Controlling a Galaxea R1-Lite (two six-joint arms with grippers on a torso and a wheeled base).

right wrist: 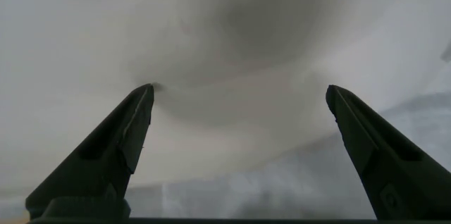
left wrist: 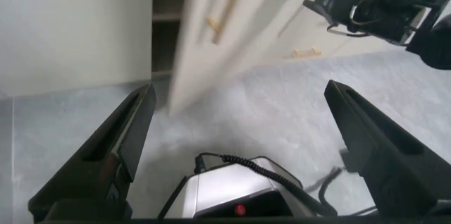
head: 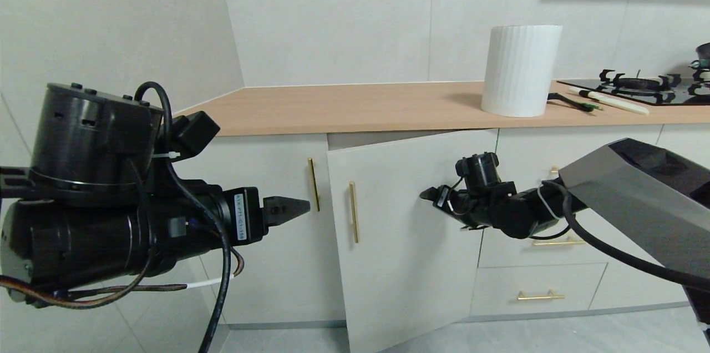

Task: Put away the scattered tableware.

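head view: left hand (head: pixel 285 211) low at left, aimed at the cabinets (head: pixel 277 275); right hand (head: pixel 431 194) just beside the open cabinet door (head: pixel 399 253); tableware (head: pixel 607 101) lies on the table (head: pixel 360 106) by a white ribbed canister (head: pixel 520 70), near the hob (head: pixel 643 89).
left wrist view: left hand (left wrist: pixel 239 90) spread wide over the floor (left wrist: pixel 268 122).
right wrist view: right hand (right wrist: pixel 239 89) spread, close to the cabinet door (right wrist: pixel 225 34).

**What the cabinet door conceals**

What lies behind the half-open cabinet door (head: pixel 410 220) is hidden but for a dark gap (left wrist: pixel 165 34). The right claw (head: pixel 426 194) at the door's face is too small to tell its tips; close up, the door is a pale blur. Above and right of the door, on the counter (head: pixel 360 106), utensils (head: pixel 610 102) too small to name lie beside a white container (head: pixel 520 70); the hob (head: pixel 649 86) is cut off.
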